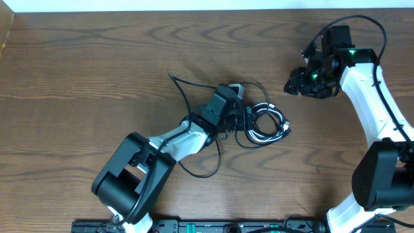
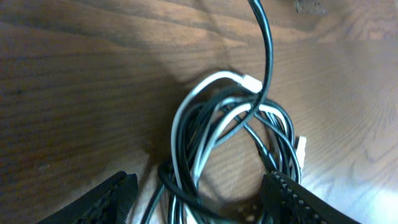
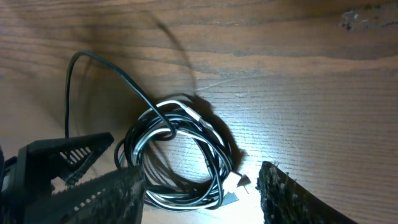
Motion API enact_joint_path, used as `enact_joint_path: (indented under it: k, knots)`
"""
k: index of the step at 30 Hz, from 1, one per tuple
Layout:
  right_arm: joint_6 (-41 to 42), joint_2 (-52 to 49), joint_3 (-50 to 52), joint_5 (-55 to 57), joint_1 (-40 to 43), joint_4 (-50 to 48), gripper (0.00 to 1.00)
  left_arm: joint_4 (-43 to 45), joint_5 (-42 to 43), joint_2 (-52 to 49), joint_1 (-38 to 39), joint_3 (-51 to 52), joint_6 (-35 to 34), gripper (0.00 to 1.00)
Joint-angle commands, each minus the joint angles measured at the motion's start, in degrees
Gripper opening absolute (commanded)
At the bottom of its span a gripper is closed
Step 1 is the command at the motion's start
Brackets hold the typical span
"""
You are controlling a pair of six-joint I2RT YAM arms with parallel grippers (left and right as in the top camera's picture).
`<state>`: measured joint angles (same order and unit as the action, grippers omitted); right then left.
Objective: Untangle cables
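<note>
- Cables point(image 1: 265, 124): black cords and one white one lay looped in a loose coil near the middle of the bench point(image 1: 97, 65).
- Left pincer point(image 2: 199, 183): it was spread, with one finger on either side of the coil. It seemingly gripped nothing, though the wrist view cropped the fingertips.
- Right pincer point(image 3: 200, 171): it was spread and empty, and stood apart from the coil.

Black cables point(image 1: 259, 136), one white among them, on a brown wood-grained table point(image 1: 84, 77)
</note>
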<state>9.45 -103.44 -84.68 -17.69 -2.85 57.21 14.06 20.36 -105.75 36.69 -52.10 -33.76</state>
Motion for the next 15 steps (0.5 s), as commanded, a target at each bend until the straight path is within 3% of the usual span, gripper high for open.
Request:
enact_joint_path:
  k: [1, 7, 15]
  knots:
    - [0.1, -0.2, -0.3, 0.6, 0.1, -0.2, 0.56, 0.9, -1.8, -0.8, 0.0, -0.3, -2.8, 0.68]
    - [0.1, -0.2, -0.3, 0.7, 0.1, -0.2, 0.56, 1.1, -1.8, -0.8, 1.0, -0.3, -3.0, 0.55]
    - [0.1, -0.2, -0.3, 0.7, 0.1, -0.1, 0.56, 1.5, -5.0, -2.0, 3.3, -0.3, -4.9, 0.54]
